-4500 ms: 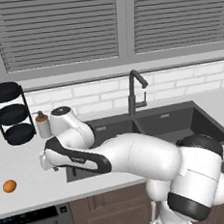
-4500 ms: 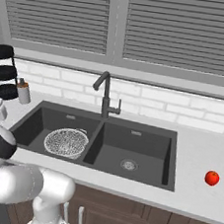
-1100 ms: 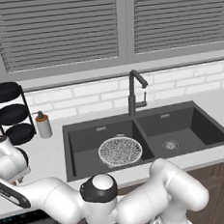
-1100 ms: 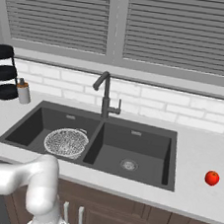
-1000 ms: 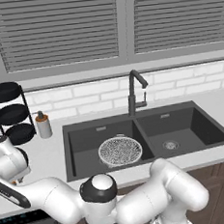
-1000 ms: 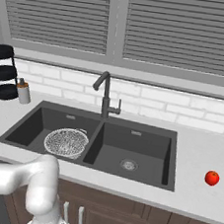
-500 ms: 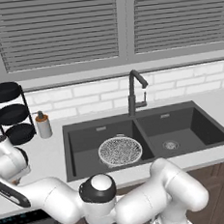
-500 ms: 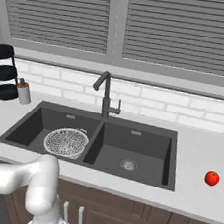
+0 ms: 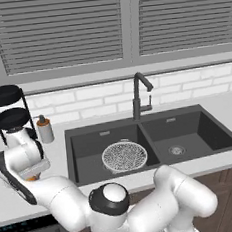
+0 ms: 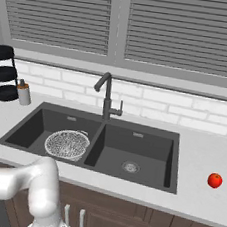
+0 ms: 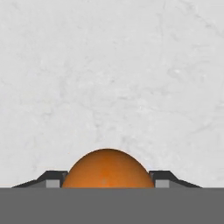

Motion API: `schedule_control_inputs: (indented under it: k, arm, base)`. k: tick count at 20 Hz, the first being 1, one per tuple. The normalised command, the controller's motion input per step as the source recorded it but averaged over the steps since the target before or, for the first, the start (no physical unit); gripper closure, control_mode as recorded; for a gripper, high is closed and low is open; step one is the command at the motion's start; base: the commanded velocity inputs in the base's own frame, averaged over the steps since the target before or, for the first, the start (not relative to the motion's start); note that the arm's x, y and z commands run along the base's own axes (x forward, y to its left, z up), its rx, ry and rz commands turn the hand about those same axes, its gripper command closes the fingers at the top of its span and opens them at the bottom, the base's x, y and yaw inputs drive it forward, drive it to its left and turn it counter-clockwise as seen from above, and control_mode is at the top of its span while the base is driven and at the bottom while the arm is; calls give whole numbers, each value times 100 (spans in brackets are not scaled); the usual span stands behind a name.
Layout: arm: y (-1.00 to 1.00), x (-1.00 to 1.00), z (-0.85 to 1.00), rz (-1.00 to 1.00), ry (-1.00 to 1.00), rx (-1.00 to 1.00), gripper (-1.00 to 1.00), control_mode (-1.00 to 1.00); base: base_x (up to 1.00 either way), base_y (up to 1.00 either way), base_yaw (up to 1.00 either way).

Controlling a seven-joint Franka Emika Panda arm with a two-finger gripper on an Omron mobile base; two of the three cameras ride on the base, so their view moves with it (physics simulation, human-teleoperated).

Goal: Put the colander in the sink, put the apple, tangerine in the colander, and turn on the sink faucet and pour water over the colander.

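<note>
Colander (image 9: 124, 156) alone in the sink's (image 9: 190, 131) left basin, tool (image 11: 107, 183) clamped on tangerine (image 11: 107, 170), apple (image 10: 214, 180) on counter

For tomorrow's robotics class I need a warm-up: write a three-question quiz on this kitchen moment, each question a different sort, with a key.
1. True or false: the colander lies in the sink's left basin.
2. Multiple choice: what sits between the gripper's fingers? A) apple B) tangerine C) pump bottle
3. Short answer: where is the apple?

Key
1. True.
2. B, the tangerine; the fingertips flank it in the hand view.
3. On the counter right of the sink, away from the arm.
</note>
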Motion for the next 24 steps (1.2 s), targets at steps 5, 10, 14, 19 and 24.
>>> schedule_control_inputs:
  k: [5, 10, 14, 19, 24]
  arm:
    - [-100, 0, 14, -9, 0, 1, 100, -100]
    - [-100, 0, 10, -7, 2, 2, 100, -100]
    - [-100, 7, 5, -1, 0, 2, 100, -100]
    - [-100, 8, 0, 0, 0, 1, 100, -100]
    - [-100, 4, 0, 0, 0, 0, 100, -100]
  base:
    - [0, 0, 0]
    - [0, 0, 0]
    - [0, 0, 0]
    - [0, 0, 0]
    - [0, 0, 0]
